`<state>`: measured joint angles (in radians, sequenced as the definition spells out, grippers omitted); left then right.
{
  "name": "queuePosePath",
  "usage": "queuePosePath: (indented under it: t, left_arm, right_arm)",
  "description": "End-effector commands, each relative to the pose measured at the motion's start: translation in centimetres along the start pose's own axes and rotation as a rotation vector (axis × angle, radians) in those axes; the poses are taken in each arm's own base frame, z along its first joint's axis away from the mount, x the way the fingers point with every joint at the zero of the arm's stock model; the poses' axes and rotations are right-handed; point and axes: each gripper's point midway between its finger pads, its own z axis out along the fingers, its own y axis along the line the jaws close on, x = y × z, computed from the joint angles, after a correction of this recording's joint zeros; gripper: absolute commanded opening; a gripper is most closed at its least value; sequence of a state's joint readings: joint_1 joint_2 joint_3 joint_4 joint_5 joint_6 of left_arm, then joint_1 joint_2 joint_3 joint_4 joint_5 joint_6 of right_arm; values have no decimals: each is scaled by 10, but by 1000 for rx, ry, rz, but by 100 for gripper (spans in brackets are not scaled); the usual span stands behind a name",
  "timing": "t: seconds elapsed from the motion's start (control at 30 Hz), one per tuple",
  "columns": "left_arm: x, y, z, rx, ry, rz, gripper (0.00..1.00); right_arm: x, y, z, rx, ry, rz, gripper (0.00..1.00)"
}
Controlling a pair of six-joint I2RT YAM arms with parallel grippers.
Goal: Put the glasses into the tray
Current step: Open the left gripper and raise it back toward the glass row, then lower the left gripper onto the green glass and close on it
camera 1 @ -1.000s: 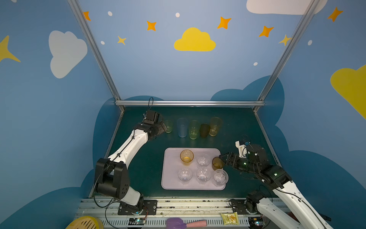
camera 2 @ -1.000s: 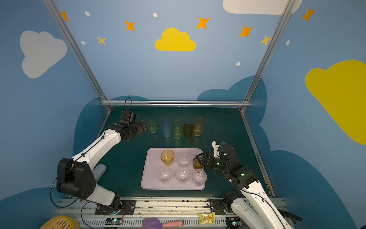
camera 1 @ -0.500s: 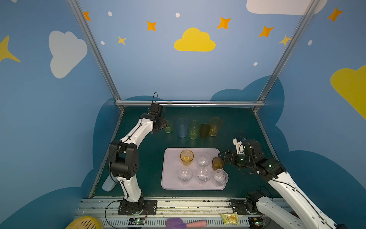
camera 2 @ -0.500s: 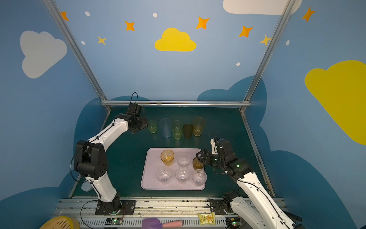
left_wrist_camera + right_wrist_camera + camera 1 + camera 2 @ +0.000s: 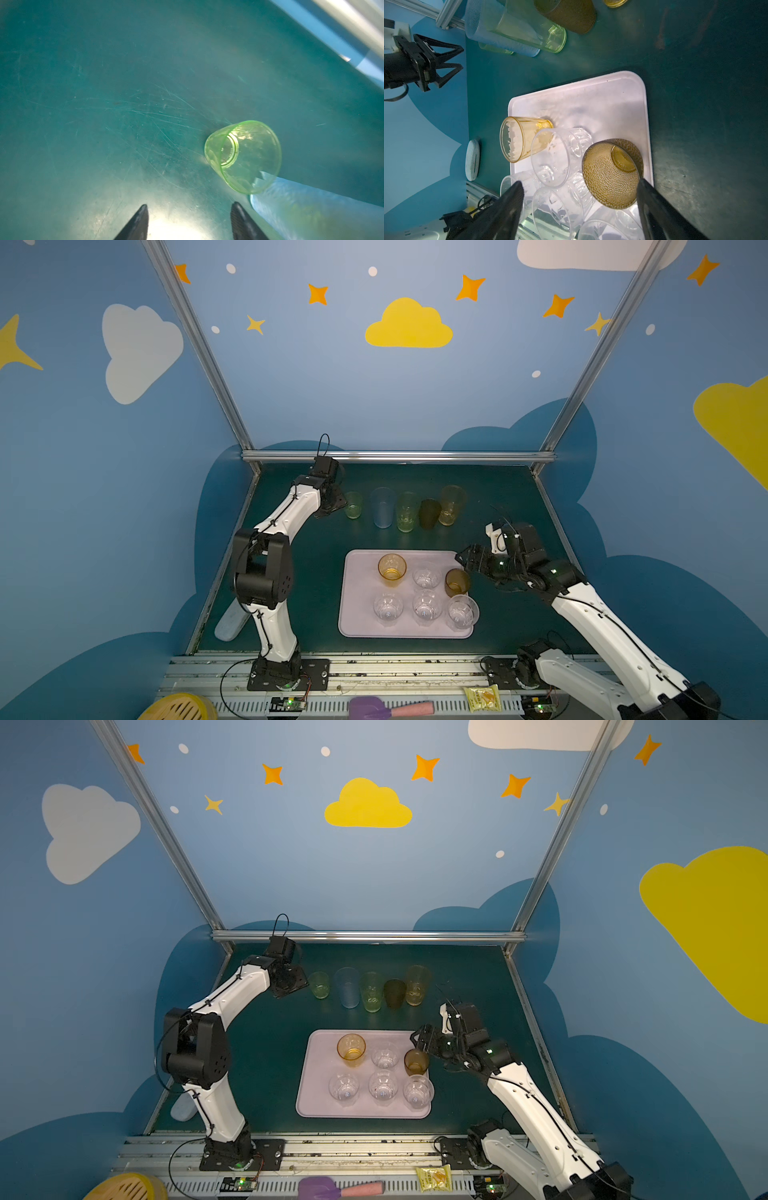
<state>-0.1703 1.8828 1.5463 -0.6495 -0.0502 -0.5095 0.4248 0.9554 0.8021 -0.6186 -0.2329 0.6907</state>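
The pale pink tray (image 5: 357,614) (image 5: 311,1094) (image 5: 591,99) holds an amber glass (image 5: 391,568), a brown dimpled glass (image 5: 456,582) (image 5: 610,176) and several clear faceted glasses (image 5: 426,576). My right gripper (image 5: 463,560) (image 5: 579,182) is wide open at the tray's right edge, with the brown glass standing free just ahead of its fingertips. On the table behind the tray stand a short green glass (image 5: 353,506) (image 5: 243,155), a tall blue (image 5: 382,508), a tall green (image 5: 406,512), a dark brown (image 5: 430,513) and a tall yellow (image 5: 452,504). My left gripper (image 5: 334,506) (image 5: 189,205) is open and empty just left of the short green glass.
A metal frame rail (image 5: 395,456) closes the back of the table. A pale blue oblong object (image 5: 232,624) lies at the front left edge. Below the table front sit a yellow basket (image 5: 178,707), a purple spatula (image 5: 386,707) and a yellow packet (image 5: 482,697).
My left arm has shifted only a little, staying beside the short green glass, and its jaws have narrowed. The right gripper has shifted only slightly and stays wide open by the brown glass.
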Motion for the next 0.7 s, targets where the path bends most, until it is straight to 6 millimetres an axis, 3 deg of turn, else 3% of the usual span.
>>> queuePosePath:
  t: [0.0, 0.1, 0.23, 0.67]
  left_arm:
    - [-5, 2, 2, -12, 9, 17, 55]
    - [-6, 1, 5, -12, 8, 21, 50]
    - [-9, -2, 7, 0, 5, 39, 34]
    - [-7, -8, 24, 11, 40, 52, 31]
  right_arm:
    - [-16, 13, -2, -44, -35, -17, 84]
    - [-19, 13, 3, -45, -22, -11, 84]
    - [-20, 10, 9, -37, -3, 1, 84]
    - [-23, 10, 22, -53, 19, 45, 84]
